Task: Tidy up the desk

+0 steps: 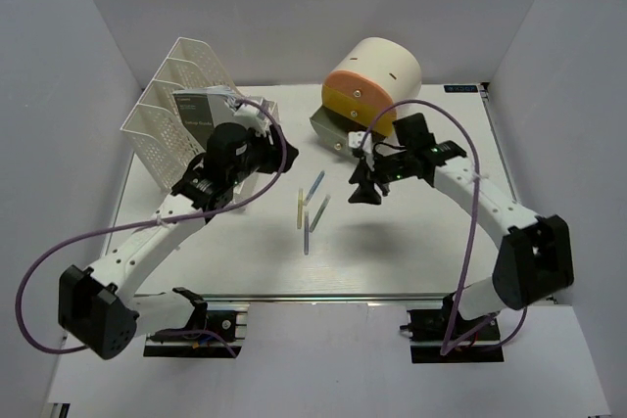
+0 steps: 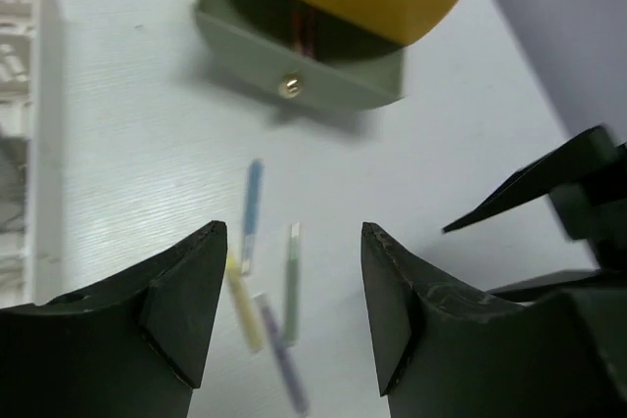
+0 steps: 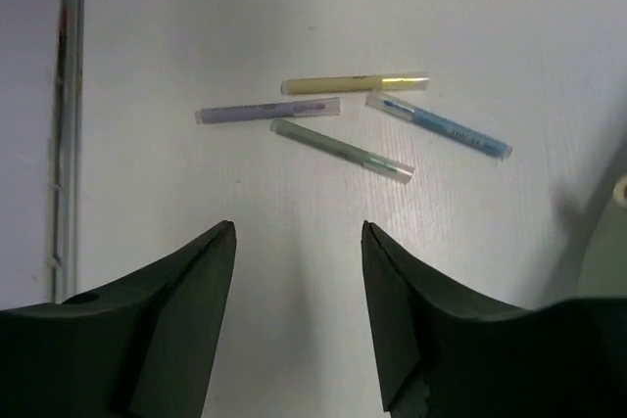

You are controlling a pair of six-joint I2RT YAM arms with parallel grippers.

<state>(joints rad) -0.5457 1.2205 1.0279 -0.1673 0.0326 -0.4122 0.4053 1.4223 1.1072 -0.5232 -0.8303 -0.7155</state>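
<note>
Right gripper (image 3: 299,232) fills the bottom of its own view, jaws parted and empty. Above it, four pens lie sharp on the desk (image 3: 196,26): yellow pen (image 3: 353,82), purple pen (image 3: 266,111), green pen (image 3: 341,150) and blue pen (image 3: 439,125). Left gripper (image 2: 294,232) is likewise spread with nothing between. Only its view looks into the grey drawer (image 2: 294,70), which stands open. Only the top view shows the mesh file rack (image 1: 181,105) at ten o'clock and the whole drawer unit (image 1: 372,80) at one o'clock. The white, flat desk spans the middle, with its metal rail at six o'clock.
</note>
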